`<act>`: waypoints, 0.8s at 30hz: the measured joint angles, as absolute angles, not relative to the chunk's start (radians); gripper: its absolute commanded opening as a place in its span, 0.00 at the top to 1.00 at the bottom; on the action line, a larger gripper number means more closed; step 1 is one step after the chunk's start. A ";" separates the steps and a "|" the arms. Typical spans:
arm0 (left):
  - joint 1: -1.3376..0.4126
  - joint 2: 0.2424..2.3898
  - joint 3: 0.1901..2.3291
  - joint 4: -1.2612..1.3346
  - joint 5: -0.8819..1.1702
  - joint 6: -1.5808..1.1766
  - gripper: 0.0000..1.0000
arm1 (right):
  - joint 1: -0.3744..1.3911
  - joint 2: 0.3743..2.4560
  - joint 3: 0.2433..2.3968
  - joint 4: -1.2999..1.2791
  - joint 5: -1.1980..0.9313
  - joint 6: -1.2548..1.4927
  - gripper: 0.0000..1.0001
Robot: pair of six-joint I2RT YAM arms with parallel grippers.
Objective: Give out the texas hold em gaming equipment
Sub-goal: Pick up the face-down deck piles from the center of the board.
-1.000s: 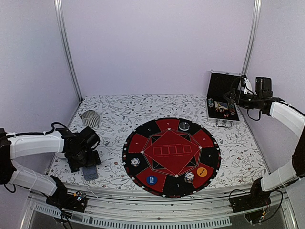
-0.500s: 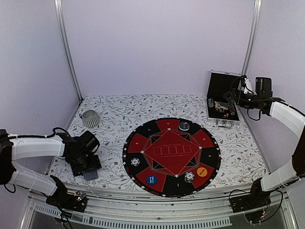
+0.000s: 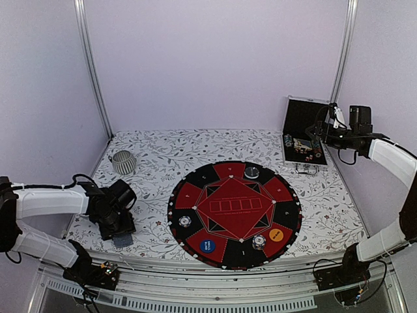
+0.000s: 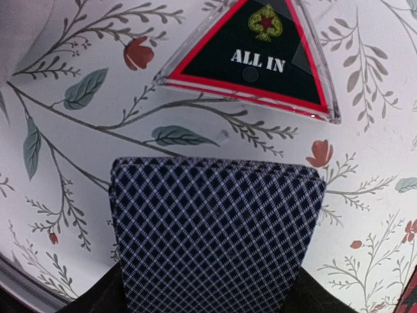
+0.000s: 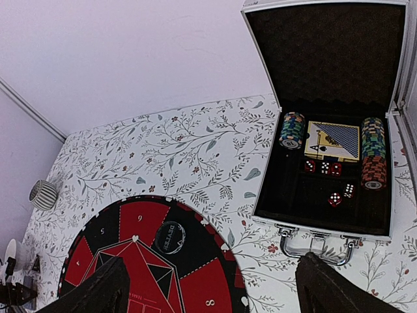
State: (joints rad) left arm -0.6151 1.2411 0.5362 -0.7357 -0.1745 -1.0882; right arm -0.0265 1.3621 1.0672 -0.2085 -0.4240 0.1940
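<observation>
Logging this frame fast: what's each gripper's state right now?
Left gripper: cannot be told; it is down at the blue diamond-backed card deck.
Right gripper: open, holding nothing.

The mat's (image 3: 234, 223) centre is bare; chips (image 3: 186, 221), a black disc (image 3: 251, 172), a blue disc (image 3: 207, 246) and an orange disc (image 3: 276, 235) sit round its rim. Behind the mat the tabletop (image 3: 195, 147) is open between the cup (image 3: 122, 162), back left of the mat, and the case (image 3: 301, 117), back right. Left of the mat, the left arm (image 3: 52, 201) lies low across the near strip, with the cards (image 3: 122, 240) under the left gripper (image 3: 121, 231). Right of the mat the tabletop is open.
</observation>
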 measured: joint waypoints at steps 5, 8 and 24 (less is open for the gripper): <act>-0.616 1.231 0.537 -0.735 -0.176 -1.084 0.44 | -0.027 1.362 1.067 -0.208 -0.424 0.194 0.10; -0.618 1.224 0.540 -0.717 -0.172 -1.069 0.51 | -0.027 1.362 1.067 -0.208 -0.424 0.194 0.10; -0.624 1.225 0.666 -0.715 -0.283 -0.914 0.56 | -0.027 1.346 1.067 -0.208 -0.425 0.207 0.10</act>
